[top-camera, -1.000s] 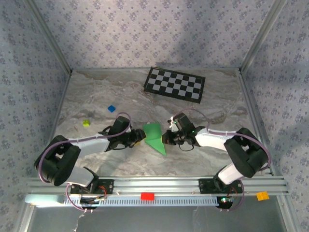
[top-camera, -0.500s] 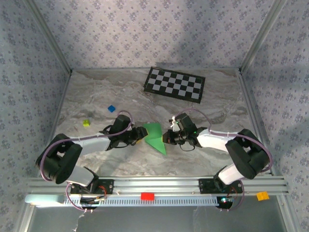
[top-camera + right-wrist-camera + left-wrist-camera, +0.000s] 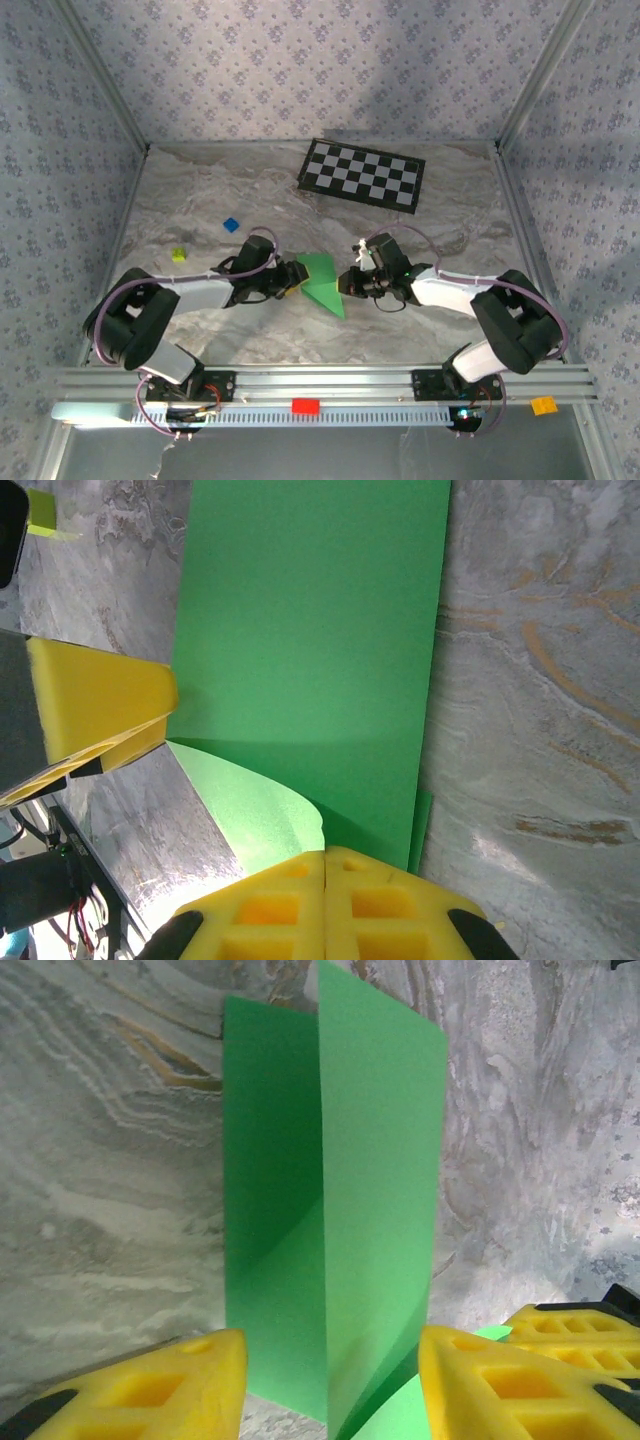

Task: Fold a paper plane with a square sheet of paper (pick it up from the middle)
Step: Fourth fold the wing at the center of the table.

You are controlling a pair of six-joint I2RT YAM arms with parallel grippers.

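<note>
Green paper (image 3: 322, 283) is found mid-worktop (image 3: 200, 200), on grey marbled stone-look surface. Paper is smooth, matte and partly folded, seen from above as a wedge with its tip toward 5 o'clock. Left fingers (image 3: 292, 278), yellow with moulded recesses, are set at its 9 o'clock and held apart around a raised flap; contact cannot be made out. Right fingers (image 3: 325, 900), at 3 o'clock, are pressed together on the paper's edge, with one flap curled up beside them. Flap's near end is cut off in the left wrist view.

Left arm (image 3: 190, 293) and right arm (image 3: 450, 290) bent inward, left hand (image 3: 292, 281) fingers (image 3: 170, 1390) apart, right hand (image 3: 346, 285) pads (image 3: 390, 910) together.
</note>
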